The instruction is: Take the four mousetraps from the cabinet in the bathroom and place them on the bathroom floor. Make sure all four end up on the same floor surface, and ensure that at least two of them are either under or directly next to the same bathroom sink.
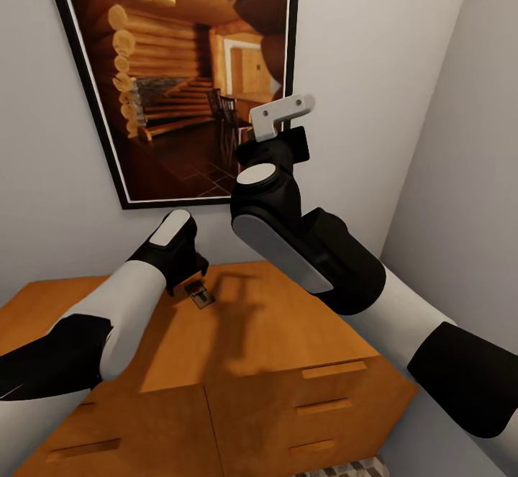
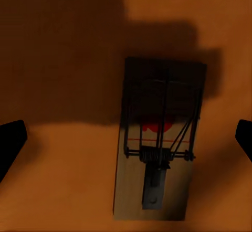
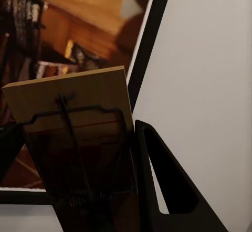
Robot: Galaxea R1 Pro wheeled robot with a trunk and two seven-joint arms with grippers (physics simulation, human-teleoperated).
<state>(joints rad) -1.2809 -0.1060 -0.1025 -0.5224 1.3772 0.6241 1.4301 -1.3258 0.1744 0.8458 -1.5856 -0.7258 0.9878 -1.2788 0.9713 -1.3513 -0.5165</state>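
Observation:
One mousetrap (image 1: 200, 293), a small dark board with wire parts, lies flat on the orange-brown cabinet (image 1: 288, 340) top near the back wall. My left gripper (image 2: 126, 137) hangs open straight above it, and its black fingertips (image 2: 11, 143) stand wide to either side of the mousetrap (image 2: 157, 148), apart from it. My right arm is raised in front of the wall. My right gripper (image 3: 73, 129) is shut on a second mousetrap (image 3: 79, 111), held upright between the fingers (image 3: 163, 185). A strip of patterned bathroom floor (image 1: 345, 468) shows below the cabinet.
A large black-framed picture (image 1: 180, 67) of a log-cabin interior hangs on the grey wall behind the cabinet. A side wall (image 1: 467, 160) closes in on the right. Slot-handled drawers (image 1: 324, 405) face me along the cabinet front.

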